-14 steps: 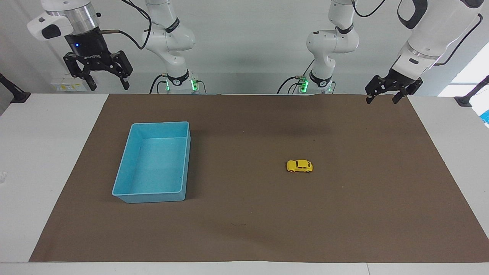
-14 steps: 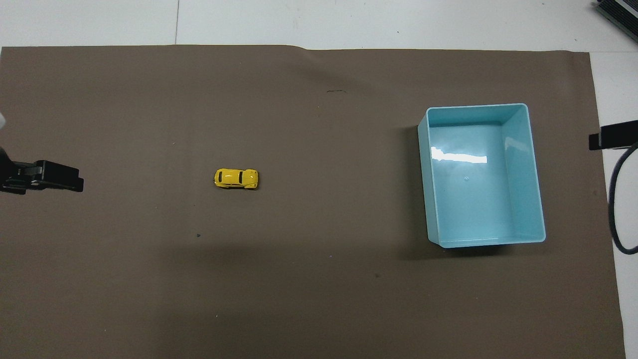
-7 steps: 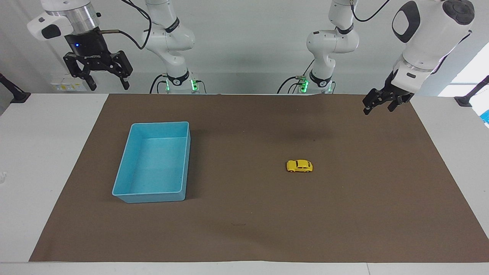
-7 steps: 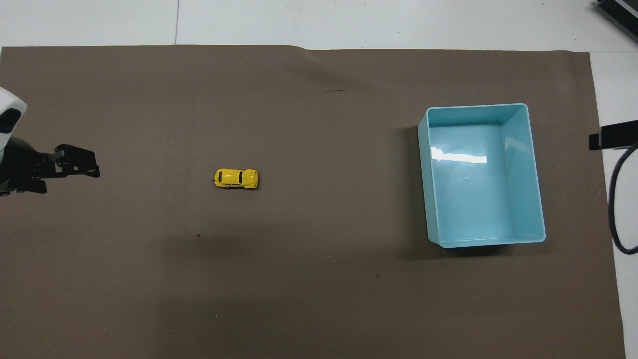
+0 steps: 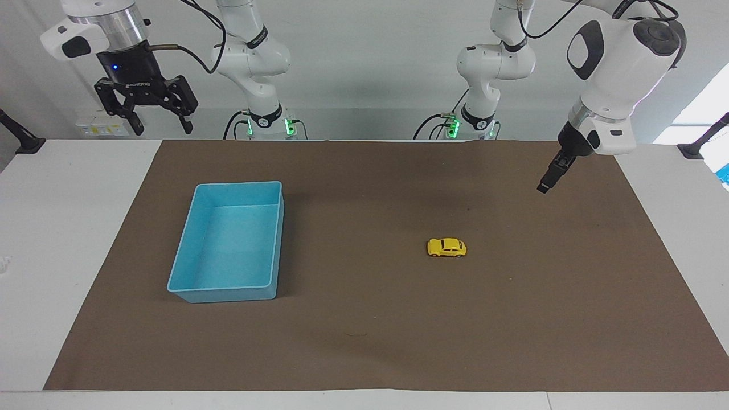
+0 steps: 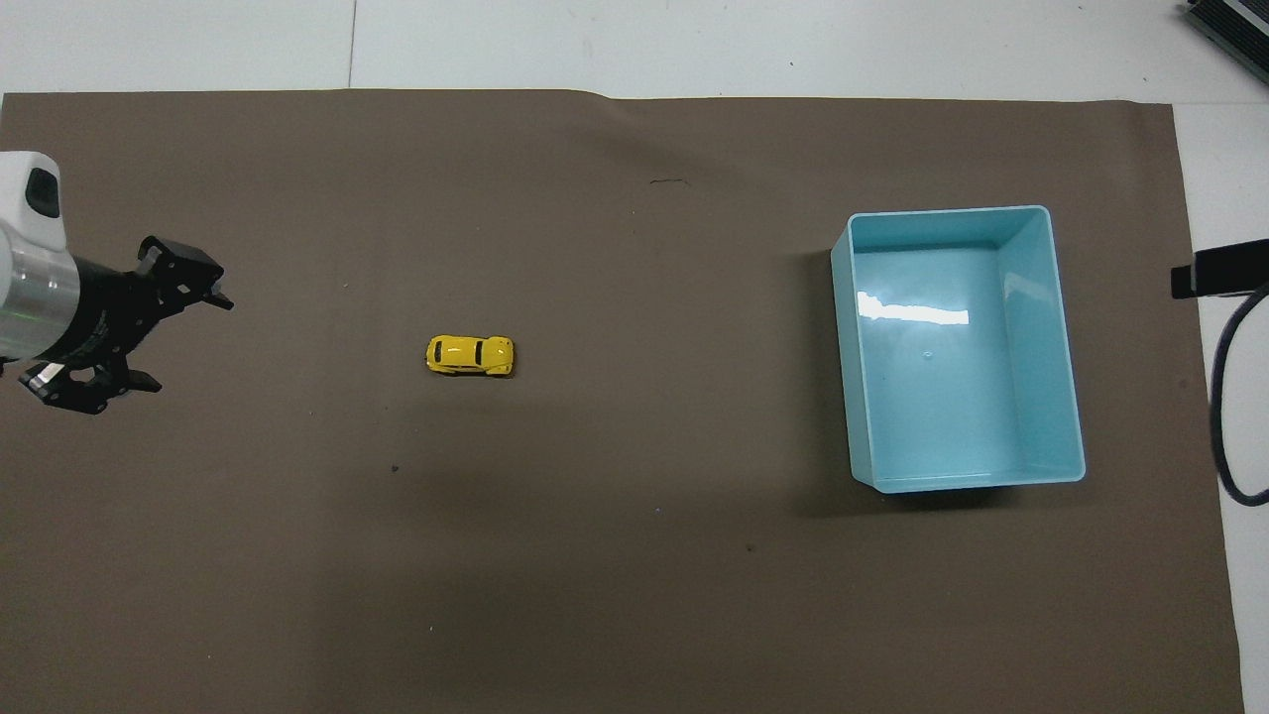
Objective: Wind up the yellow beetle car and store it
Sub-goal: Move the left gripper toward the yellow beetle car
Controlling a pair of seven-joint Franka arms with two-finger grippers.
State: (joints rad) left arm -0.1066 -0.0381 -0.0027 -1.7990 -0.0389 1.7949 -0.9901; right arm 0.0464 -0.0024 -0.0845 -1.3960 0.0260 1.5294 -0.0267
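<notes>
The yellow beetle car (image 5: 446, 247) (image 6: 470, 355) stands on its wheels on the brown mat, toward the left arm's end of the table, with nothing touching it. My left gripper (image 5: 544, 186) (image 6: 188, 342) hangs open and empty over the mat, well clear of the car and nearer that end. The light blue tray (image 5: 222, 295) (image 6: 942, 211) sits empty toward the right arm's end. High over the table's edge by the robots, my right gripper (image 5: 162, 127) waits open with nothing in it.
The brown mat (image 5: 364, 341) (image 6: 634, 595) covers most of the white table (image 5: 68, 228). A dark cable (image 6: 1224, 416) loops at the right arm's end of the table beside the tray.
The left gripper has come down and moved over the mat toward the car, turning its wrist. The car, the tray and the right arm have not moved.
</notes>
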